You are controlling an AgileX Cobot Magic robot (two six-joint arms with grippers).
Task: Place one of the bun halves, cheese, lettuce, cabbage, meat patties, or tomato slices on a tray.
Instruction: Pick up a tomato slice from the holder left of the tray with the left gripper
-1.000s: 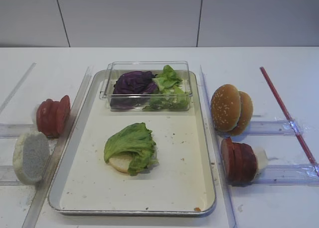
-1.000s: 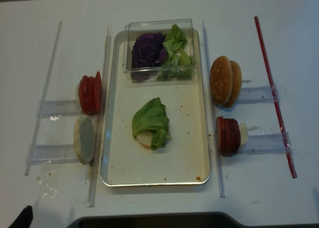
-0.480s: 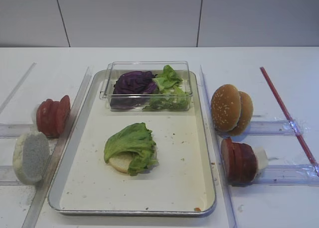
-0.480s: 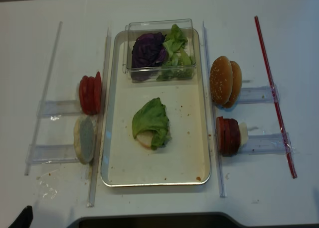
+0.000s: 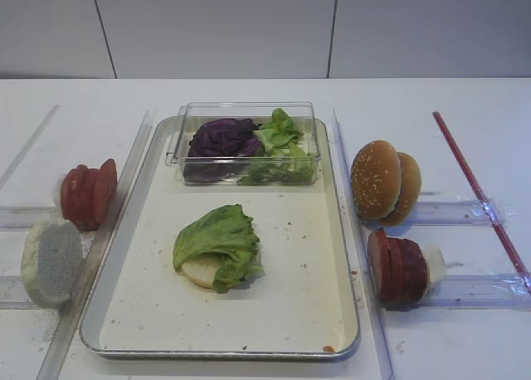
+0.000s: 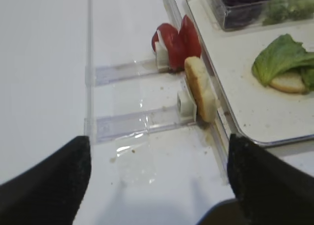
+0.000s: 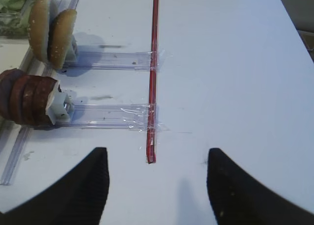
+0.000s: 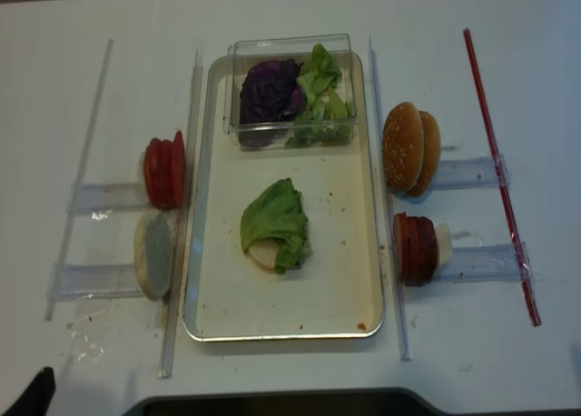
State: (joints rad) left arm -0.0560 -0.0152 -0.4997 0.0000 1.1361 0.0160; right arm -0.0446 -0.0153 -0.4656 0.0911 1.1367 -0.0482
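Two grippers idle, jaws spread, nothing held: left gripper (image 6: 157,185), right gripper (image 7: 157,185). I'd take the tomato slices (image 5: 87,193), upright in the rack left of the tray (image 5: 332,309). Probably thin, slippery; pinch across the faces.

Lettuce (image 5: 217,236) light green — cabbage (image 5: 221,137) dark purple — tomato slices (image 5: 87,192) bright red.

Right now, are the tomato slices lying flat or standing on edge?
Standing on edge. The tomato slices are stacked side by side in a clear holder left of the tray, faces vertical.
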